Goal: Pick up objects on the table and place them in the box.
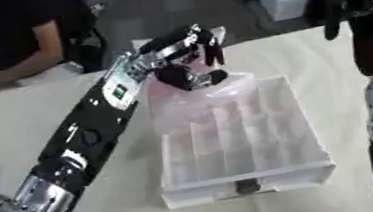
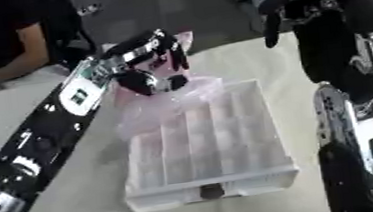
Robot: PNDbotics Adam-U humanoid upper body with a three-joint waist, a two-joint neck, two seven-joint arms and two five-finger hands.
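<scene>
A white box (image 1: 250, 187) split into several compartments stands in the middle of the table. A crumpled clear-pink plastic bag (image 1: 192, 106) lies over its far left compartments. My left hand (image 1: 183, 60) reaches in from the lower left to the bag's top edge, its fingers and thumb curled on the plastic. A small dark thing (image 2: 210, 192) shows at the middle of the box's front wall. My right hand (image 2: 317, 0) is raised at the upper right, pointing up with fingers curled over, holding nothing.
My right forearm (image 2: 351, 129) stands upright close to the box's right side. A person sits at the table's far left edge, away from the box. Bare table (image 1: 16, 122) lies left of my left arm and in front of the box.
</scene>
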